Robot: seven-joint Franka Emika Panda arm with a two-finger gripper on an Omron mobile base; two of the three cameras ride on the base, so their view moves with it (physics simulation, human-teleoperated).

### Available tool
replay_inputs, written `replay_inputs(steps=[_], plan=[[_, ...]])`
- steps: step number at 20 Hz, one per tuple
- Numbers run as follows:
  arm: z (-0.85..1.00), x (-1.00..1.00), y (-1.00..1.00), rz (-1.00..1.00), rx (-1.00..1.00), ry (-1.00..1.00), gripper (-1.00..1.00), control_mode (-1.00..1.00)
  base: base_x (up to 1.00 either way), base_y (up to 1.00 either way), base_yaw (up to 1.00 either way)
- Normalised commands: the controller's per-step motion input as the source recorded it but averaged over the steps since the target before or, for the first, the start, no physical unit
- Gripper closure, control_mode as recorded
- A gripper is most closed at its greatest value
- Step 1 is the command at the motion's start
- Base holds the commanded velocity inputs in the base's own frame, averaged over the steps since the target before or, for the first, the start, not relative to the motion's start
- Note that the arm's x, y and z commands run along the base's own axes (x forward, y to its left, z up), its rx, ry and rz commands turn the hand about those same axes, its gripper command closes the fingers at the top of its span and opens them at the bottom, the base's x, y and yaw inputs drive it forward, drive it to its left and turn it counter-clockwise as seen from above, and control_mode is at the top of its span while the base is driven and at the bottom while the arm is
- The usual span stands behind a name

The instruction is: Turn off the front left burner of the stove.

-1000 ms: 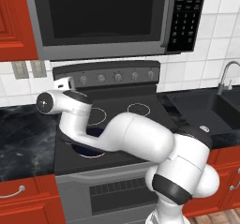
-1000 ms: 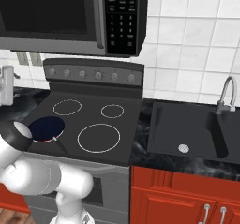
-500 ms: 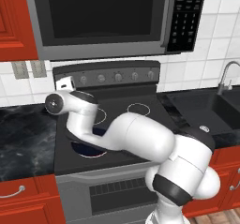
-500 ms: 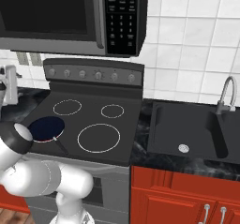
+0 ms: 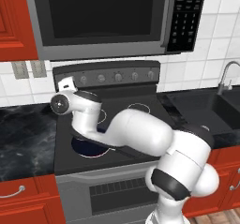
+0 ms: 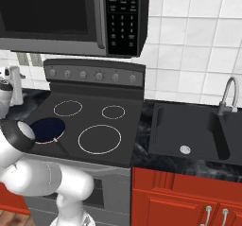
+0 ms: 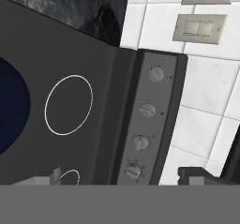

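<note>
The stove (image 6: 94, 121) is a dark glass range with white rings and a grey back panel carrying a row of round knobs (image 5: 118, 77). A dark-blue frying pan (image 6: 47, 128) covers the front left burner (image 6: 46, 142), so just an arc of its ring shows at the pan's near edge. My gripper (image 5: 66, 84) hovers above the cooktop's back left corner, close to the left end of the panel. In the hand view, the gripper (image 7: 122, 177) is open and empty, facing the knobs (image 7: 147, 109). The back left ring (image 7: 69, 105) lies beside them.
A black-and-steel microwave (image 5: 108, 17) hangs low over the back panel. Wall outlets (image 7: 197, 28) sit on the white tiles left of the stove. A black sink (image 6: 194, 135) with a faucet (image 6: 229, 95) lies to the right, and dark marble counter (image 5: 23, 134) flanks the stove.
The hand has drifted a little to the right along the back panel's left end. The jaws stay open. Pan and knobs look unchanged.
</note>
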Motion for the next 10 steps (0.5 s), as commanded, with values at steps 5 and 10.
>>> replay_inputs(steps=[5, 10], plan=[[-0.16, 0.22, 0.0, 0.03, -0.05, -0.02, -1.0, -1.0, 0.0, 0.0, 0.0], [-0.12, 0.16, 0.0, 0.05, -0.05, -0.16, -1.0, -1.0, 0.0, 0.0, 0.0]])
